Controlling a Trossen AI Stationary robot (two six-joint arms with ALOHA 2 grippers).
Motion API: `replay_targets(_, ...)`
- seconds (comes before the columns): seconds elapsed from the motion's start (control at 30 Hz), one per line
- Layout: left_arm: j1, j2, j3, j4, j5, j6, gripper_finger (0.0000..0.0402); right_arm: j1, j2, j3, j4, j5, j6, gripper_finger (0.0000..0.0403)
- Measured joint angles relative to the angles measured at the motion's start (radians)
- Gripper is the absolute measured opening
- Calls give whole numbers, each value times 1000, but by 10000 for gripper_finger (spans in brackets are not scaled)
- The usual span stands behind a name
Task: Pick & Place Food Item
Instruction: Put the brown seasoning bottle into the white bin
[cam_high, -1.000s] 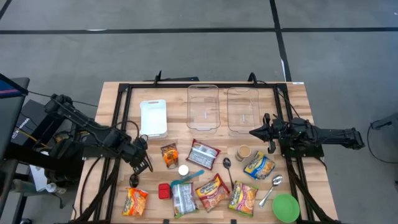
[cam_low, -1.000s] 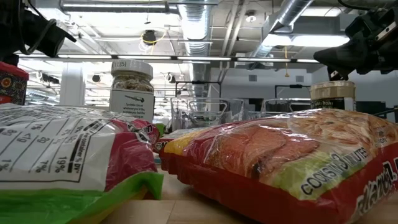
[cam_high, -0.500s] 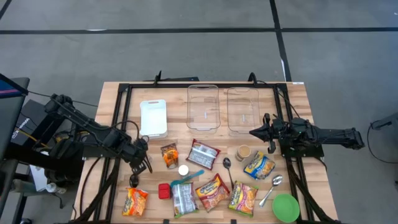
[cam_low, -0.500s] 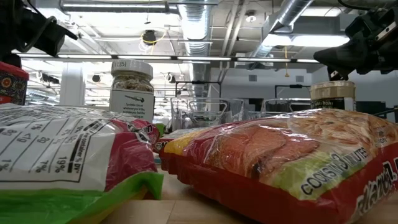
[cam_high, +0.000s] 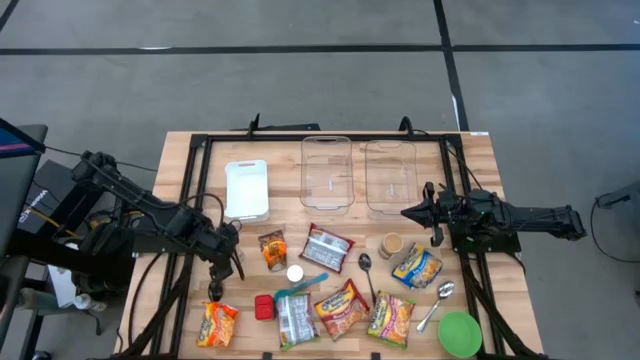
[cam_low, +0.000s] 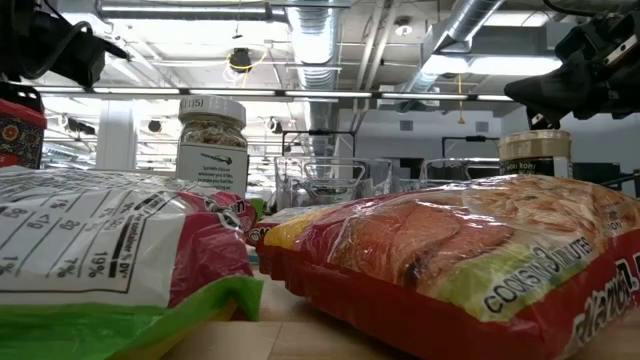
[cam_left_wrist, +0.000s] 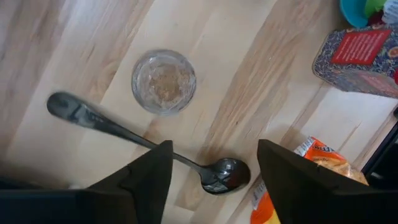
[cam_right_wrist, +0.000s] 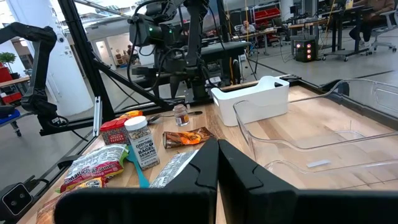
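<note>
Left wrist view: left end effector (cam_left_wrist: 211, 165) fingers apart over small jar (cam_left_wrist: 163, 81) and spoon (cam_left_wrist: 146, 142) at the counter's (cam_high: 470, 170) 8 o'clock; nothing held, both clear bins (cam_high: 327, 172) empty, right end effector (cam_high: 408, 212) closed.

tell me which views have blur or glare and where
Low view: the nearest noodle packets fill the frame, soft and glossy with glare, while bright ceiling lights wash out the background. Left wrist view: the left gripper's fingers are blurred, the spoon and small jar sharp. High view: evenly lit.
</note>
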Motion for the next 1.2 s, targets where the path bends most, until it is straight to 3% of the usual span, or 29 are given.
replay_targets(0.57,0,0,0,1,-157,113,225,0,0,0,0,0,0,0)
replay_targets(1.0,0,0,0,-11,-205,124,296,0,0,0,0,0,0,0)
replay_targets(1.2,0,0,0,-11,-230,167,310,0,0,0,0,0,0,0)
